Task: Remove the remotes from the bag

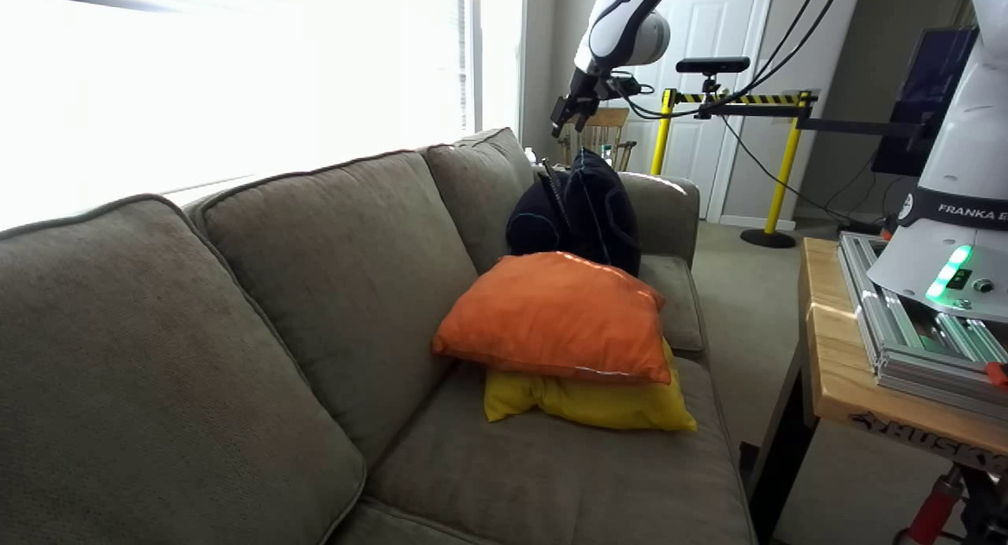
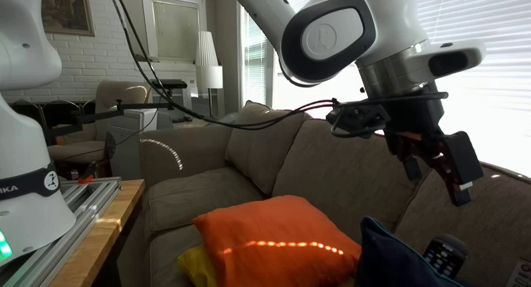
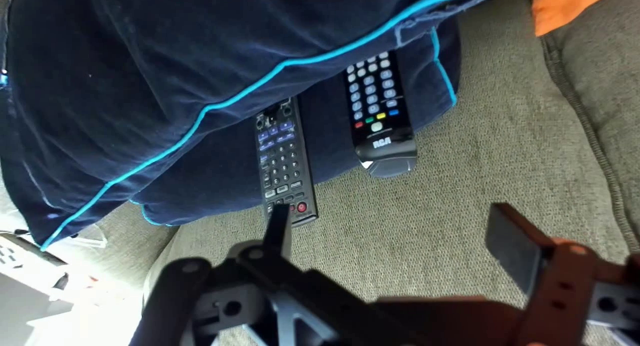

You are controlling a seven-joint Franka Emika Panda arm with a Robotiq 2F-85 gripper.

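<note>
The dark navy bag point(image 1: 610, 206) slumps on the sofa; it shows in the exterior view point(image 2: 386, 258) and fills the upper left of the wrist view point(image 3: 150, 71). Two remotes stick out of its blue-edged opening: a grey one with a red button point(image 3: 286, 161) and a black RCA one point(image 3: 381, 106). Their upper ends are hidden in the bag. The RCA remote shows in an exterior view point(image 2: 446, 256), with part of the grey remote point(image 2: 520, 274) at the edge. My gripper point(image 3: 387, 213) is open and empty above the bag and remotes, apart from them, in both exterior views point(image 1: 568, 126) point(image 2: 437, 185).
An orange pillow point(image 1: 551, 316) lies on a yellow pillow point(image 1: 591, 403) in front of the bag. The sofa backrest point(image 1: 346, 269) rises beside them. A wooden bench point(image 1: 827, 332) bears the robot base. Cables point(image 2: 249, 125) hang along the arm.
</note>
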